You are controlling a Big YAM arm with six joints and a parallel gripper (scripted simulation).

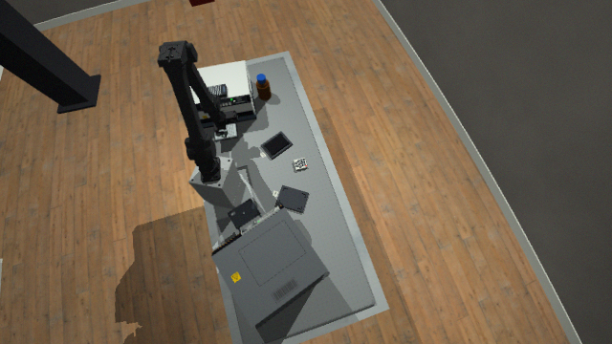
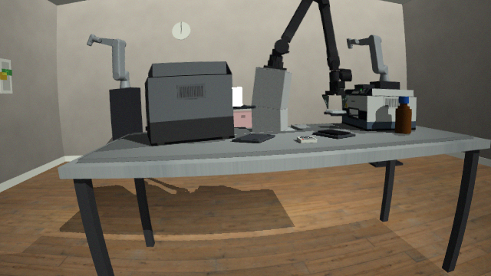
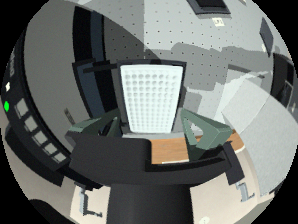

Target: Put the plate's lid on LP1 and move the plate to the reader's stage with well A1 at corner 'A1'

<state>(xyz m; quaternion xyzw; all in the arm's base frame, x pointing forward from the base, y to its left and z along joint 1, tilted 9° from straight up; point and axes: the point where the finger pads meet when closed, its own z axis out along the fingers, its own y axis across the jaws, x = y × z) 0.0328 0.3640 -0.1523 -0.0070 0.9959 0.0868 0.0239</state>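
Observation:
The white well plate (image 1: pixel 230 130) (image 2: pixel 335 112) (image 3: pixel 151 97) lies in the dark stage (image 3: pixel 180 92) in front of the dispenser (image 1: pixel 229 74) (image 2: pixel 377 111). Its wells show in the wrist view; a clear lid cannot be told apart from it. My gripper (image 2: pixel 335 103) (image 3: pixel 150 111) is open and points down just above the plate, one finger on each side, with nothing held. The reader (image 1: pixel 273 253) (image 2: pixel 189 103) is the large grey box; its dark stage (image 1: pixel 244 214) sticks out. Two dark bench positions lie between the machines: a framed one (image 1: pixel 276 144) (image 2: pixel 334 133) and a flatter one (image 1: pixel 293 199) (image 2: pixel 254 138). Their labels are unreadable.
The brown bottle (image 1: pixel 263 90) (image 2: pixel 403 116) with a blue cap stands upright beside the dispenser. A small white patterned block (image 1: pixel 300 164) (image 2: pixel 306 139) lies between the bench positions, towards the long table edge. The arm's grey pedestal (image 1: pixel 217 183) (image 2: pixel 270 100) stands between the machines.

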